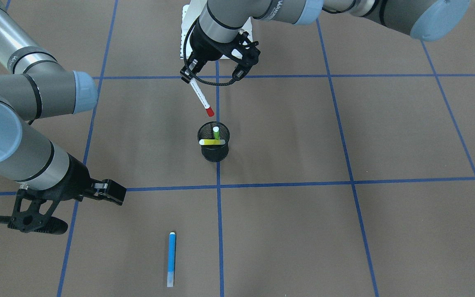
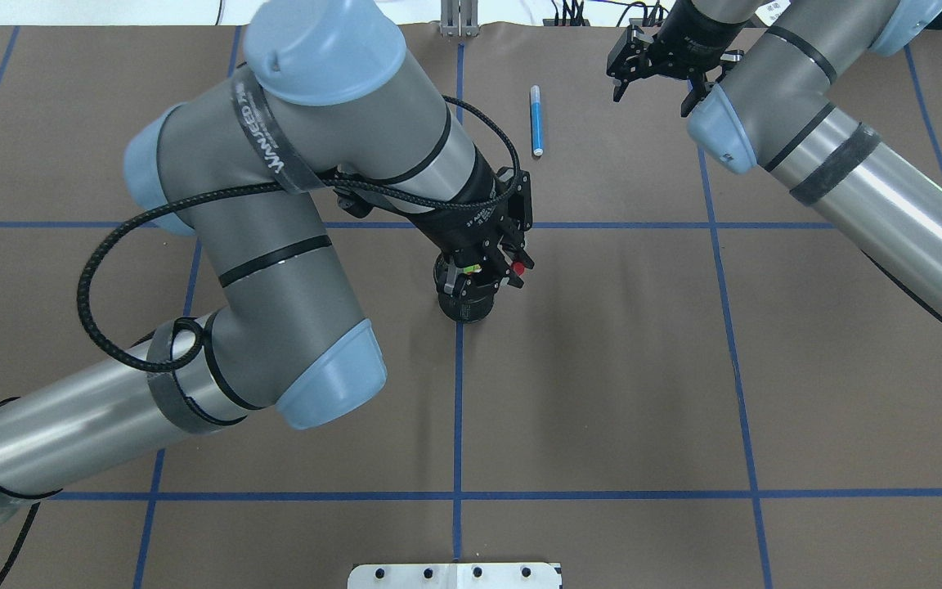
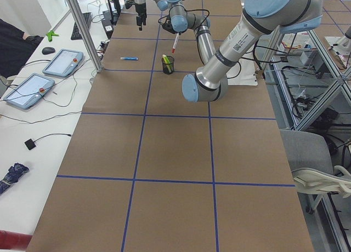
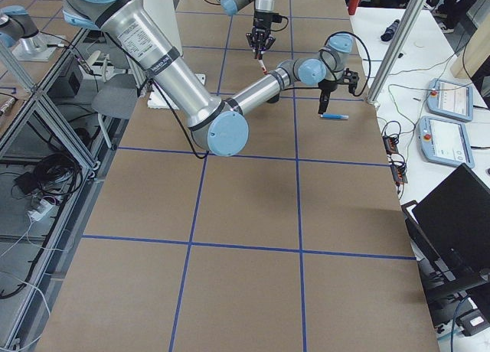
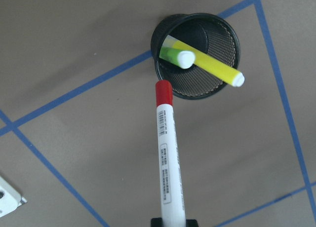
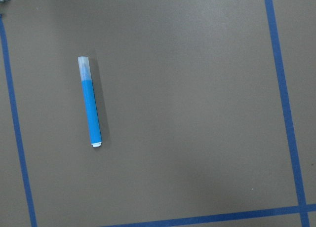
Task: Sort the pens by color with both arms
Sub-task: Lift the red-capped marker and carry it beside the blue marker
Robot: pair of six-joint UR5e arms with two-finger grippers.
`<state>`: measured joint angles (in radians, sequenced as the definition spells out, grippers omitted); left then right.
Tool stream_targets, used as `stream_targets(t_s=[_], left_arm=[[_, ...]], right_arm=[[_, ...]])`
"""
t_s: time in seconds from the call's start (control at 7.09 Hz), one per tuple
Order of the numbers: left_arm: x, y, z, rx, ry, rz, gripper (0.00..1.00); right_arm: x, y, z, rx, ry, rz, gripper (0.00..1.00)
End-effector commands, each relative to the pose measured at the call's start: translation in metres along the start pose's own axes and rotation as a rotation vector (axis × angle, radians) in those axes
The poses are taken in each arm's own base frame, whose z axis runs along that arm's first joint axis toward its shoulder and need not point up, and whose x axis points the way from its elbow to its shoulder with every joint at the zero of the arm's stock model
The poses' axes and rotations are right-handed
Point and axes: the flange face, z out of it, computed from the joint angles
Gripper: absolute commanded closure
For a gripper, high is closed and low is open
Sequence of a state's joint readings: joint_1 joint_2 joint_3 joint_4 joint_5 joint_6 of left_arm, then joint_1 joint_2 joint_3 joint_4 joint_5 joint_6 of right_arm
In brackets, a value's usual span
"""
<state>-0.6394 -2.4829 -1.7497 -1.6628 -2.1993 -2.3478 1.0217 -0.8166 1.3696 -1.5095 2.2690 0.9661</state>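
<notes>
My left gripper point(image 1: 191, 78) is shut on the white pen with the red cap point(image 1: 201, 97). It holds the pen tilted, red end down, just above and beside the rim of the black mesh cup point(image 1: 214, 153). The left wrist view shows that pen point(image 5: 168, 163) pointing at the cup's rim point(image 5: 232, 39). The green pen point(image 5: 174, 55) and the yellow pen point(image 5: 217, 69) stand in the cup. The blue pen point(image 1: 172, 258) lies flat on the table. It also shows in the right wrist view point(image 6: 90, 106). My right gripper point(image 2: 652, 86) hovers open and empty to one side of it.
The table is brown with a grid of blue tape lines point(image 1: 218, 206). The white pedestal base point(image 2: 455, 575) sits at the robot's edge. Tablets and cables point(image 3: 63, 63) lie along the operators' side. My left arm's elbow point(image 2: 275, 245) hangs over the table's middle left.
</notes>
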Motion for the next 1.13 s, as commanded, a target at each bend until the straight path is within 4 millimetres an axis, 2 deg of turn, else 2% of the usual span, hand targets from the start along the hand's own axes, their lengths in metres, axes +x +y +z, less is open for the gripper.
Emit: stream_targets(t_s=[0.0,0.14,0.28,0.56,0.85,0.99], left_arm=[[0.022,-0.025,-0.048,0.045,0.079,0.246,1.0],[0.028,-0.037,-0.052,0.085,0.086,0.439,1.0],[0.037,-0.048,-0.054,0.201,0.13,0.579,1.0],[0.064,-0.074,-0.041,0.426,0.196,0.665,1.0],[0.099,-0.115,0.002,0.568,0.283,0.717,1.0],[0.105,-0.132,0.035,0.589,0.237,0.798,1.0]], right_arm=[[-0.001,-0.001,-0.001,0.002,-0.001,-0.008,0.0],[-0.002,-0.001,-0.004,0.006,-0.005,-0.009,0.0],[-0.005,-0.002,-0.008,0.009,-0.012,-0.012,0.0],[-0.006,-0.002,-0.009,0.011,-0.017,-0.018,0.0],[-0.005,-0.003,-0.01,0.018,-0.018,-0.02,0.0],[-0.006,-0.003,-0.01,0.019,-0.024,-0.025,0.0]])
